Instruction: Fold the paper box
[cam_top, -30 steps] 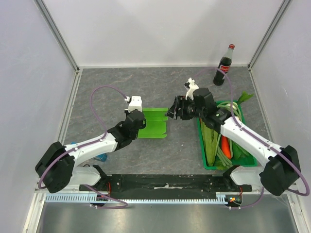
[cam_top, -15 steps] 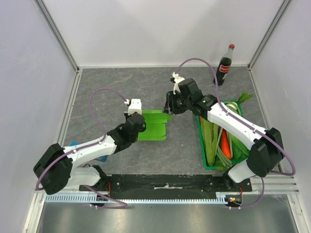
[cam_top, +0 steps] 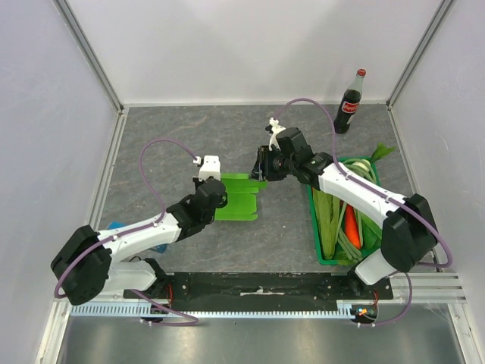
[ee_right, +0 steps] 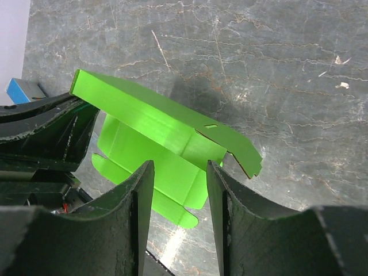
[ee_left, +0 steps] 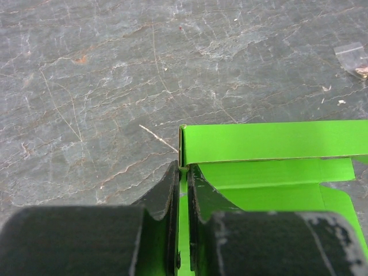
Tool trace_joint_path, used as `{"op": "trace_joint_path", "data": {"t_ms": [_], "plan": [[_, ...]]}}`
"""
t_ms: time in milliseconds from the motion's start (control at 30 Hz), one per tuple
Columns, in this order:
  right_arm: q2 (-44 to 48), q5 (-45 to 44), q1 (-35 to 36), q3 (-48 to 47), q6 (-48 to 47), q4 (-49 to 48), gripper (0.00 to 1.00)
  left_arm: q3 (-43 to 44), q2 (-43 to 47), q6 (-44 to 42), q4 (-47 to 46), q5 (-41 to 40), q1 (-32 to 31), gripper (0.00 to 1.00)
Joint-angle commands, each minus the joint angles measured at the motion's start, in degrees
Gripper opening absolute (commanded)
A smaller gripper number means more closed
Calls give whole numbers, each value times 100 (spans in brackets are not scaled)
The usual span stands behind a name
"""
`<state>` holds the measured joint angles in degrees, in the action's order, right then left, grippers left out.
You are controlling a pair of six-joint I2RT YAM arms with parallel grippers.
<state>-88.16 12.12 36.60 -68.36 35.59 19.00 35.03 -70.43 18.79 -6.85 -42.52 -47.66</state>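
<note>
Paper box [ee_left: 264, 141] sits pinched in left end effector [ee_left: 183, 168]; right end effector [ee_right: 179, 167] hovers open, seemingly untouching.

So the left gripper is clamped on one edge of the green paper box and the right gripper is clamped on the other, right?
Not quite. The left gripper is shut on an edge of the paper box, but the right gripper is open. The right wrist view shows its fingers spread apart with nothing clamped between them.

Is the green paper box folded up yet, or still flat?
Partly folded. One panel of the paper box stands raised, pinched by the left claw; the rest is bent at angles.
</note>
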Motion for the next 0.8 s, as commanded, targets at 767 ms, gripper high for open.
{"op": "trace_joint_path", "data": {"t_ms": [767], "plan": [[0,89,-136,824,247,-802,53,-908,-603,653,-2274,-625,-226,2]]}}
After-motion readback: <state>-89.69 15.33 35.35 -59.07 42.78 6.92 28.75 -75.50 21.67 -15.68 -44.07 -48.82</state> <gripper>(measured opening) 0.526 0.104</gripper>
